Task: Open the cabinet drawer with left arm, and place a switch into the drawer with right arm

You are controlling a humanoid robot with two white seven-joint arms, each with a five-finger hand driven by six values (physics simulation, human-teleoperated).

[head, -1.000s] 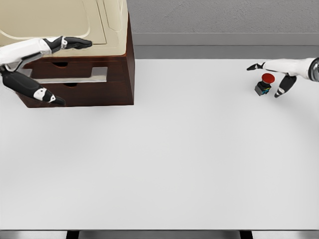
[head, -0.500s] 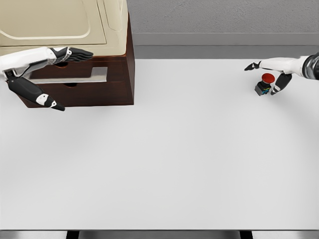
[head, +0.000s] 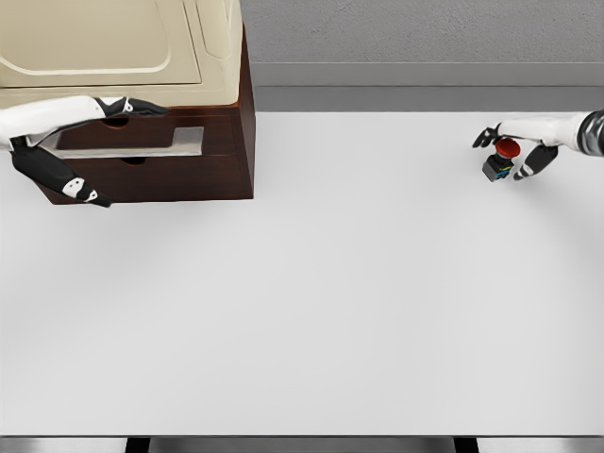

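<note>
Now the left hand is spread wide at ten o'clock by the drawer, ready to pull. At two o'clock the right hand curls around the switch on the table, maybe not holding yet.

A wide white desk fills most of the view, and its surface is plain and smooth. Behind its far edge there is a grey wall with a rough texture. Along the bottom of this wall runs a lighter grey strip, and under it a darker grey band that meets the desk. At the near edge a thin dark line shows below the desk. The light is soft and even, with only faint shadows.
</note>
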